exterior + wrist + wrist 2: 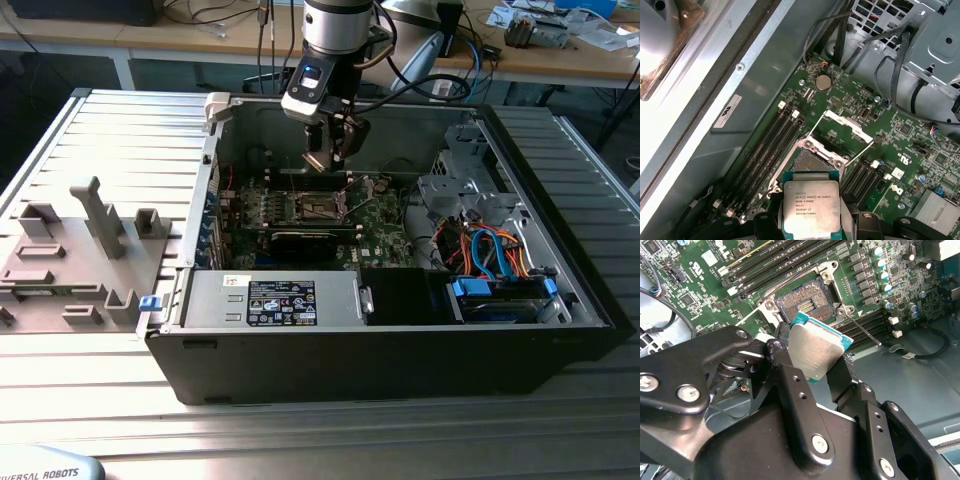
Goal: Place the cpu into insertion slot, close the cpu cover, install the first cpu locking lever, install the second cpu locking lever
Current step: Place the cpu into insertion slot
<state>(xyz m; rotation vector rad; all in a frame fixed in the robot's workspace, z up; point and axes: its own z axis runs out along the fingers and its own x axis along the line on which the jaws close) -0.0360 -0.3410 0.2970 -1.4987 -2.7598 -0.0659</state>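
2 black fingers point(790, 377) of the gripper point(815, 357) were clamped on opposite edges of the cpu point(816, 351), whose silvery metal top showed in both wrist views. The chip hung just above the insertion slot point(802, 302) without touching it. The socket's dark centre lay bare inside its silver rim on the green motherboard point(705, 270). In the first wrist view the cpu cover point(850, 126) stood swung up off the socket, on the side away from the chip, and long black memory slots point(765, 145) ran along both flanks. 2 thin locking levers point(864, 331) angled off beside the socket. In the exterior view the gripper hovered inside the open computer case point(400, 340), over the board's middle.
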